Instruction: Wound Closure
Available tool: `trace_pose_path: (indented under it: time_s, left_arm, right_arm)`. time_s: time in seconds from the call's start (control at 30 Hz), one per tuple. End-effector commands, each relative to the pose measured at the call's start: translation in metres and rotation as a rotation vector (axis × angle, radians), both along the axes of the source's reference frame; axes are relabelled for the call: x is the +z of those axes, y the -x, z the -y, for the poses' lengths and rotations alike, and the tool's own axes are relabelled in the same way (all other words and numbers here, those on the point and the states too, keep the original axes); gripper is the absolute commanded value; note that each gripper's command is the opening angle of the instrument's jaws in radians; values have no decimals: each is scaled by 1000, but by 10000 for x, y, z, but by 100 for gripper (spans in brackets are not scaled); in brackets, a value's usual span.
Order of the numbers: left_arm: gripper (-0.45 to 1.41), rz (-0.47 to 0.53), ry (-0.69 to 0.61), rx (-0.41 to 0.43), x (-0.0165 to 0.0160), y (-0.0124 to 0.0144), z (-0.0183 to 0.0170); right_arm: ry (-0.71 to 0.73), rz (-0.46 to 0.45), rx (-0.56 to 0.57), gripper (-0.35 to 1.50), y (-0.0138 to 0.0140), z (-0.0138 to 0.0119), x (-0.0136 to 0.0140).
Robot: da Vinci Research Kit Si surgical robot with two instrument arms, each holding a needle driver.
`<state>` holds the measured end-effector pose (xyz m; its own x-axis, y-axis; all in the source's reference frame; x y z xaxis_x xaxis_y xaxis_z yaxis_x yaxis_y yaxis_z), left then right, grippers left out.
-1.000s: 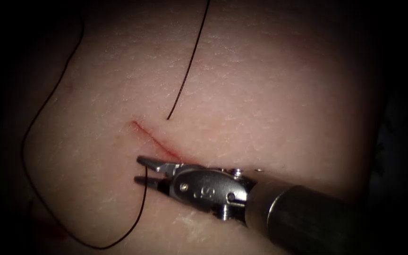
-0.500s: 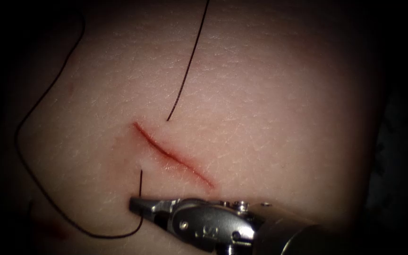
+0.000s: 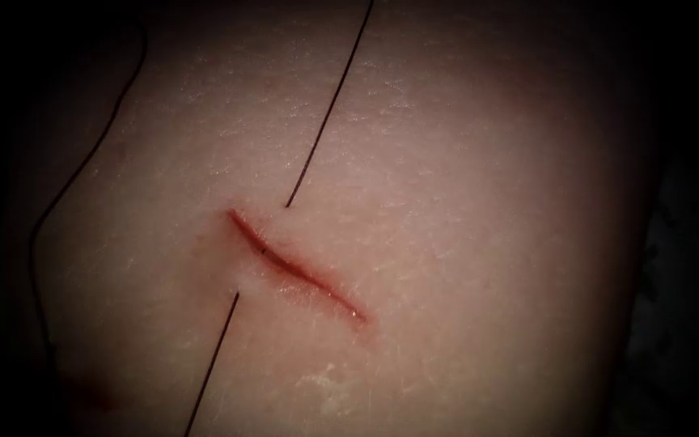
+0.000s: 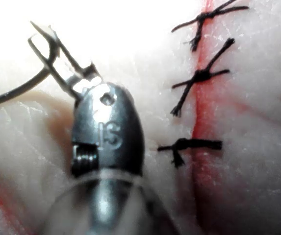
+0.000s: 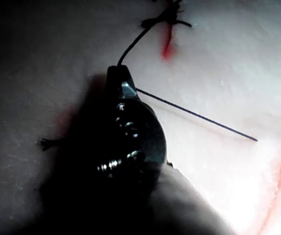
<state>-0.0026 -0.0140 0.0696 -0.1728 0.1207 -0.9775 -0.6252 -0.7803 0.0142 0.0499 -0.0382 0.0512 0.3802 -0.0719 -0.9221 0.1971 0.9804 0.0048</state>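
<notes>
The cut point(image 3: 293, 263) runs slantwise across the tissue point(image 3: 463, 202). Dark thread point(image 3: 329, 105) enters the tissue just right of the cut and comes out on the left side as a straight, taut strand point(image 3: 216, 356) leading off the lower edge. A slack length of thread point(image 3: 42, 218) curves at the far left. In the left wrist view my left tool point(image 4: 31, 32) grips the curved needle point(image 4: 12, 95) near one end, clear of the tissue. In the right wrist view my right tool point(image 5: 116, 71) is shut on the thread point(image 5: 194, 113), which stretches straight from its jaws.
Three tied stitches point(image 4: 199, 76) with short cut ends cross a red line on the tissue beside the left tool. Another knotted stitch point(image 5: 165, 19) with red fluid lies just beyond the right tool's tip.
The right tool shut on the thread left of the cut and moved down out of the endoscope view. The thread followed, its loop shrank, and the strand left of the cut is now straight.
</notes>
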Motion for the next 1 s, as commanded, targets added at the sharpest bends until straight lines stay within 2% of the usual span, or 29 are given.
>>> trace_pose_path:
  time_s: [0.03, 0.07, 0.1, 0.13, 0.17, 0.2, 0.23, 0.27, 0.37, 0.47, 0.63, 0.87, 1.0]
  left_arm:
    - [-45, 2, -3, 1, 9, 4, 8]
    - [-45, 2, -3, 1, 9, 4, 8]
    - [-45, 2, -3, 2, 9, 4, 8]
    - [-45, 2, -3, 2, 9, 3, 8]
    - [-45, 2, -3, 2, 9, 3, 8]
    - [-45, 2, -3, 2, 9, 3, 8]
    - [-45, 2, -3, 3, 9, 3, 8]
    - [-45, 3, -3, 3, 9, 2, 7]
    - [-45, 3, -3, 3, 10, 3, 7]
    - [-45, 3, -2, 3, 12, 3, 7]
    - [-45, 3, 0, 4, 13, 1, 8]
    - [-45, 5, 0, 7, 14, -2, 7]
    - [-45, -3, -13, 0, 10, -21, 5]
  right_arm:
    - [-7, 5, -6, -35, -11, 8, 8]
    - [-10, 8, -5, -35, -12, 4, 10]
    - [-16, 6, -4, -27, -11, -2, 11]
    - [-20, 13, 6, 29, -8, -11, 14]
    - [-20, 21, 18, 64, -6, -19, 16]
    - [-22, 30, 34, 94, -2, -27, 19]
    - [-26, 40, 62, 116, 2, -39, 22]
    - [-33, 43, 77, 126, 6, -48, 24]
    - [-51, 37, 130, 138, 19, -78, 30]
    - [-38, 31, 159, 140, 31, -104, 35]
    - [-13, 30, 187, 141, 46, -132, 42]
    - [-9, 26, 193, 141, 53, -135, 47]
    - [-13, 9, 198, 141, 66, -137, 40]
